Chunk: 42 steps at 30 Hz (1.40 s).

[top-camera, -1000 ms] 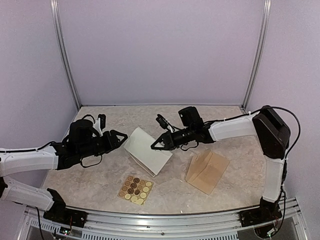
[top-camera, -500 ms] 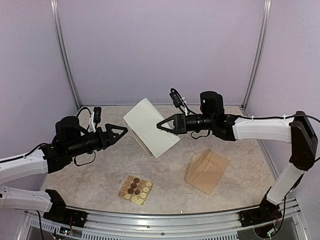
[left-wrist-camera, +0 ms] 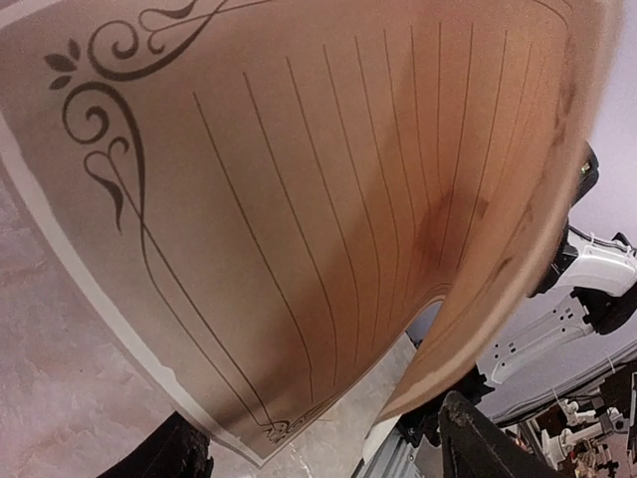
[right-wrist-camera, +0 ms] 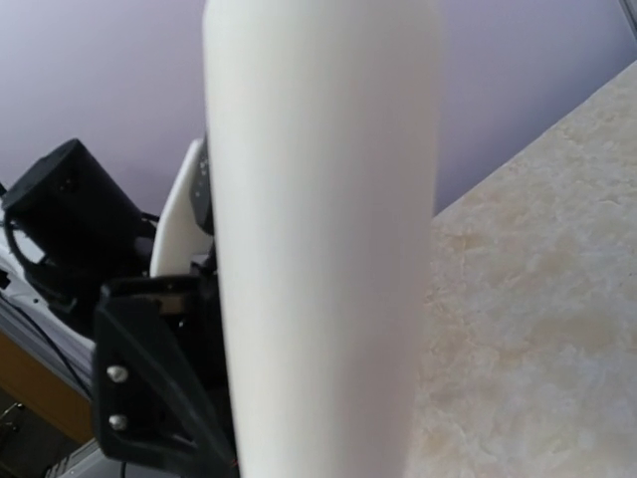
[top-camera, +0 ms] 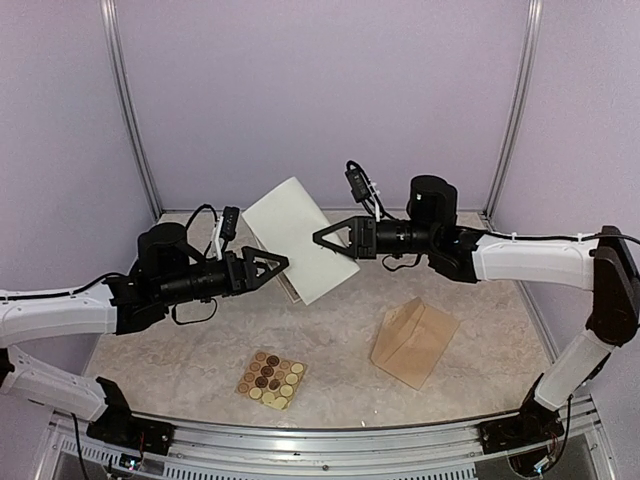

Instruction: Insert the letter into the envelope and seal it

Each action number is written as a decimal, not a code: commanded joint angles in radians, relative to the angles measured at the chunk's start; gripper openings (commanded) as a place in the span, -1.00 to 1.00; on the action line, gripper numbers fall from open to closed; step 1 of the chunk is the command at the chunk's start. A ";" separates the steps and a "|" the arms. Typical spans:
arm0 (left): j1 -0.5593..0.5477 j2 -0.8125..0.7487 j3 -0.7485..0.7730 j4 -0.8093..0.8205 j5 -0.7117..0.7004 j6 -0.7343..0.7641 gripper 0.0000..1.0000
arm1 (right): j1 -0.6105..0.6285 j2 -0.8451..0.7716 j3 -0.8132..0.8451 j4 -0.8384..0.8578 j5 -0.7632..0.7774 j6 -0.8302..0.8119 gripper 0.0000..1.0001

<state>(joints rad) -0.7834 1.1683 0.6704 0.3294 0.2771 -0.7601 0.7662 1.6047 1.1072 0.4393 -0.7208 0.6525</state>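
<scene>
A cream ruled paper letter [top-camera: 295, 225] with a dark scrolled border curls in mid-air over the far middle of the marbled desk [top-camera: 190, 350], pinched by the right gripper [top-camera: 320, 238]. The left gripper [top-camera: 284, 263] gapes wide around its lower edge. A tan kraft envelope [top-camera: 413, 342] lies toward the near-right corner.

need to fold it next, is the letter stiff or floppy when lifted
Probably floppy: the letter bows into a deep curve in the left wrist view. Likely light, since the right gripper seems to hold it aloft by one edge. A push would probably buckle it rather than move it whole.
</scene>
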 commanded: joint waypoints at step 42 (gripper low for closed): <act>0.023 -0.006 -0.113 0.324 0.097 -0.126 0.02 | 0.084 -0.003 0.029 -0.159 0.003 -0.103 -0.60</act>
<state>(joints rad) -0.7643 1.1820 0.5686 0.5648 0.3202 -0.8753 0.8543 1.6058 1.1461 0.2974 -0.6872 0.5587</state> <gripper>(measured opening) 0.526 0.203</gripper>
